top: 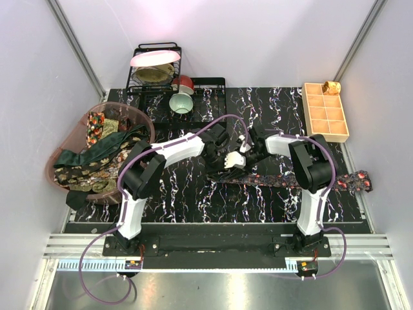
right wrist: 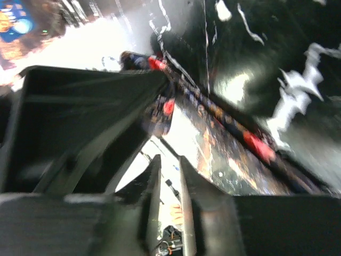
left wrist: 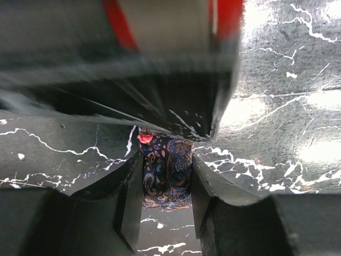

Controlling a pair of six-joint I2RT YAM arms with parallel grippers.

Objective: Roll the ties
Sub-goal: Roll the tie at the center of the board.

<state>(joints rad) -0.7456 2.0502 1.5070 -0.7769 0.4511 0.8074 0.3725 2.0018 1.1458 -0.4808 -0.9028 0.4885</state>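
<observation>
A dark paisley tie [top: 290, 179] with red spots lies across the black marbled table, its pointed end at the right [top: 362, 181]. At its left end my left gripper [top: 230, 161] is shut on the folded fabric. In the left wrist view the tie [left wrist: 165, 181] fills the gap between both fingers of the left gripper [left wrist: 167, 158]. My right gripper [top: 247, 146] hovers just behind it. In the right wrist view the right gripper [right wrist: 170, 160] shows a narrow gap with nothing in it, and the tie [right wrist: 229, 144] runs past on its right. Several more ties [top: 97, 155] fill a bin.
The pink round bin [top: 132, 111] stands at the table's left edge. A tan gridded tray [top: 326, 111] sits at the back right. A black dish rack [top: 155, 71], a green bowl [top: 181, 103] and a red bowl [top: 186, 82] stand at the back.
</observation>
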